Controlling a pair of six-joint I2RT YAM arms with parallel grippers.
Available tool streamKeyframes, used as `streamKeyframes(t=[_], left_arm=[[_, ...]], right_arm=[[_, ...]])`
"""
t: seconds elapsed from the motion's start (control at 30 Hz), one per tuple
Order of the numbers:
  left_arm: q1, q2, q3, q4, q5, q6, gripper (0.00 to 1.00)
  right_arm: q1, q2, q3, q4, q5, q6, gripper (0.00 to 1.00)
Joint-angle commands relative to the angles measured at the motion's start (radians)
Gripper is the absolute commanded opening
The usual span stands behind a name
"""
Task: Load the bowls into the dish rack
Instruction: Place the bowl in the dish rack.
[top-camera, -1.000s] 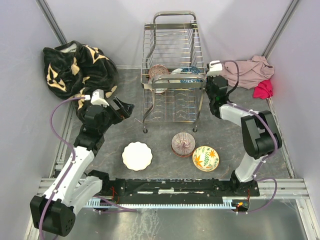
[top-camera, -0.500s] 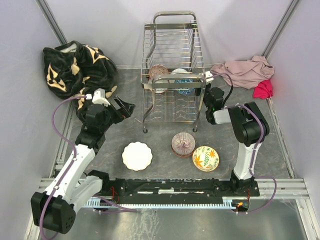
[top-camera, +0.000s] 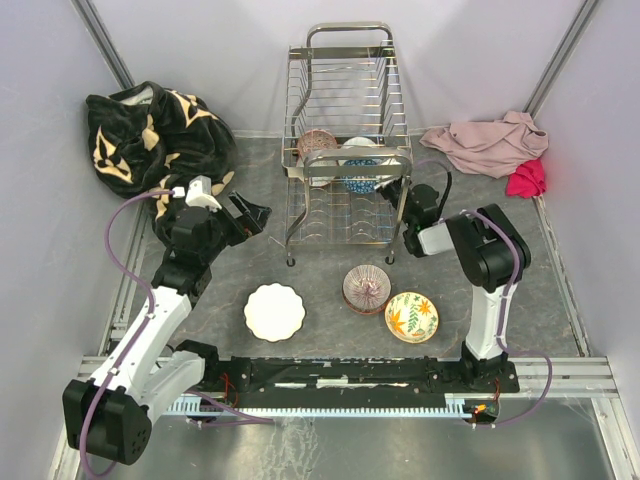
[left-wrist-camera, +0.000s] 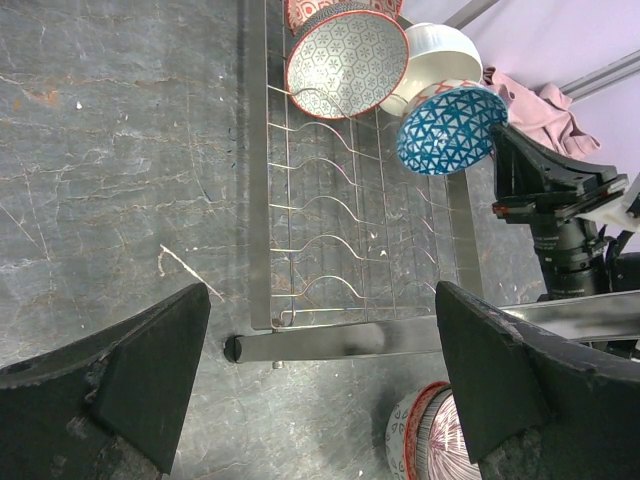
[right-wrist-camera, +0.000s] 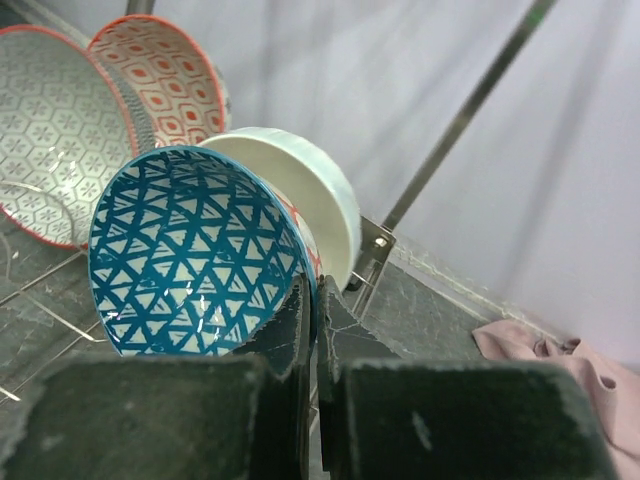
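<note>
Right arm (top-camera: 487, 255) is in at the dish rack (top-camera: 347, 27), which stands at the back middle of the surface (top-camera: 330, 345). Its jaws are pinched tight on the rim of the blue triangle-patterned bowl (right-wrist-camera: 195, 255), down at the lower tier beside three racked bowls. Whether that bowl rests on the wires, I can't quite tell. Left arm (top-camera: 160, 310) hovers left of the rack, jaws spread wide and holding nothing. Three bowls sit in front of the rack: white scalloped (top-camera: 274, 311), pink-striped (top-camera: 366, 288), floral (top-camera: 411, 317).
</note>
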Motion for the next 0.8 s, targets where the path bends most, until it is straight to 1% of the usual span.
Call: streamKeyframes(t=[0.0, 0.17, 0.77], left_arm=[[-0.001, -0.003, 0.008, 0.057, 0.028, 0.026, 0.99], [-0.001, -0.001, -0.002, 0.069, 0.031, 0.022, 0.99], [-0.003, 0.016, -0.016, 0.097, 0.039, 0.016, 0.99]], right_arm=[[0.047, 0.015, 0.007, 0.17, 0.011, -0.185, 0.0], [0.065, 0.038, 0.018, 0.17, 0.049, -0.269, 0.0], [0.074, 0.067, 0.071, 0.17, 0.105, -0.444, 0.0]])
